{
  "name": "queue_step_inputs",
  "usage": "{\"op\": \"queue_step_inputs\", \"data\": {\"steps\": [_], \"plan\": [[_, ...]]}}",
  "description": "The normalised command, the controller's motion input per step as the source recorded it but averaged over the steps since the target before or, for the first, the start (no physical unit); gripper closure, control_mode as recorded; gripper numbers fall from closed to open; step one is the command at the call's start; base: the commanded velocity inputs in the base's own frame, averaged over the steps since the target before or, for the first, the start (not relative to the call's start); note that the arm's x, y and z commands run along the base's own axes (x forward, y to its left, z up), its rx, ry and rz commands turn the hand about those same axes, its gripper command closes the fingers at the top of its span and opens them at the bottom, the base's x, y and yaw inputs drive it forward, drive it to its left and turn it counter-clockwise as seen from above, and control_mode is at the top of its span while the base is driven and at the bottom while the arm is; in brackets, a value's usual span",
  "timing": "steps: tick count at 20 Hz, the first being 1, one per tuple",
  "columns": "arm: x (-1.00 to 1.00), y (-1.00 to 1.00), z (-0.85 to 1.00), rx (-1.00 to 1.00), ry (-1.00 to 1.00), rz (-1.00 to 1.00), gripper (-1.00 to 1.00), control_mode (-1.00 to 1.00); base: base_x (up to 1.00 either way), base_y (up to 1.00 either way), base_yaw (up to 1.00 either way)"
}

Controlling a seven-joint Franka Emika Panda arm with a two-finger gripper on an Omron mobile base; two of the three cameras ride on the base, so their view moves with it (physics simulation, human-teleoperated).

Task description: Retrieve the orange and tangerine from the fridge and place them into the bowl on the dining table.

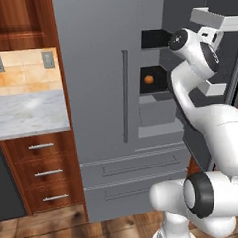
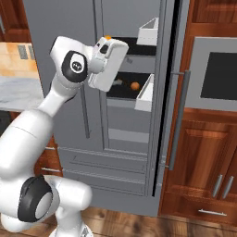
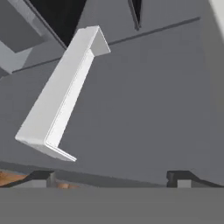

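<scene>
Released, empty end effector (image 3: 112,177) faces a white door bin (image 3: 57,100); beyond it, orange fruit (image 2: 134,86) waits inside the open fridge (image 2: 125,139). Nothing retrieved.

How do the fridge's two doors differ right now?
On the tall grey fridge, the left door is shut flat, while the right door stands swung open. The left door shows its plain outer face; the right door shows its inner side carrying white bins. Both are tall and grey with long vertical bar handles.
</scene>
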Motion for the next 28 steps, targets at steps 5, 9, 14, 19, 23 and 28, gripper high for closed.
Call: {"op": "queue_step_inputs", "data": {"steps": [5, 9, 14, 19, 23, 28], "plan": [[0.00, 0.55, 0.01, 0.37, -0.22, 0.00, -1.00, -1.00, 0.00, 0.00, 0.00], [-0.02, 0.50, 0.00, 0.66, -0.22, -0.05, -1.00, -1.00, 0.00, 0.00, 0.00], [-0.25, 0.68, -0.07, 0.57, -0.30, -0.01, -1.00, -1.00, 0.00, 0.00, 0.00], [-0.30, 0.71, -0.35, 0.45, -0.37, 0.00, -1.00, -1.00, 0.00, 0.00, 0.00], [-0.19, 0.55, -0.23, 0.48, -0.21, 0.00, -1.00, -1.00, 0.00, 0.00, 0.00], [-0.31, 0.58, -0.02, 0.28, -0.03, 0.03, -1.00, -1.00, 0.00, 0.00, 0.00]]}}
